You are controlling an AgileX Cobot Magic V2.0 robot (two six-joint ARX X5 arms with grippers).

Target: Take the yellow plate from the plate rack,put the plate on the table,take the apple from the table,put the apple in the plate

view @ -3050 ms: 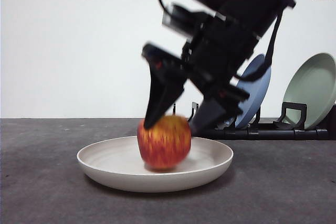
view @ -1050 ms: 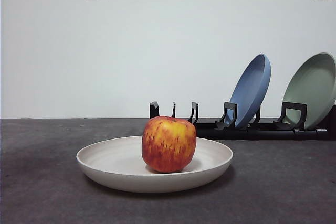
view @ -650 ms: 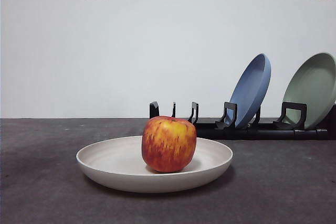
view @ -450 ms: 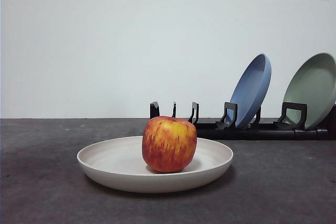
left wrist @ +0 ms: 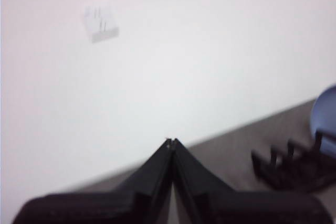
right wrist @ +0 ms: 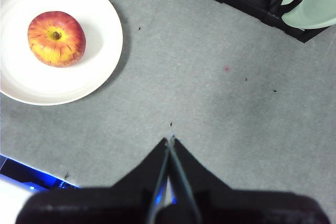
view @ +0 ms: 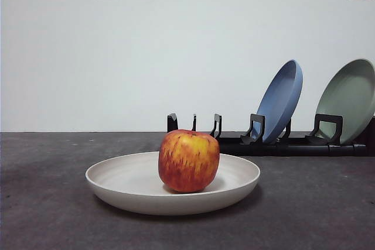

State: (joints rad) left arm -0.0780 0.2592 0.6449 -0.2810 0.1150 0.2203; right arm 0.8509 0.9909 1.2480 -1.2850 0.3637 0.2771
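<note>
Now we find the apple (view: 188, 161) sitting inside the yellow plate (view: 117, 182), a little right of the plate's middle in the front view, and the plate lying flat on the table (view: 53, 215) in the lower centre of that frame. Behind it, along the right side, the plate rack (view: 275, 143) holds a blue plate (view: 281, 100) and a sage-green plate (view: 350, 100) leaning in their slots, with the rack's nearer slots bare. We judge the task's steps to be done as things lie. Our right gripper (right wrist: 170, 141) hangs high above the table with its two jaws pressed tip to tip and nothing between them; in its wrist view the apple (right wrist: 56, 38) and plate (right wrist: 100, 3) sit in the upper left of the frame, well apart from the jaw tips, so any further reach would have to travel that way. Our left gripper (left wrist: 171, 142) is likewise closed and empty, pointed at the white wall, with only an end of the rack (left wrist: 294, 169) and part of the blue plate at the lower right of its frame; neither the apple nor its plate shows there. By that, we take the right arm as the better placed of the two. An apple is round, so it has no long axis to line up with.
</note>
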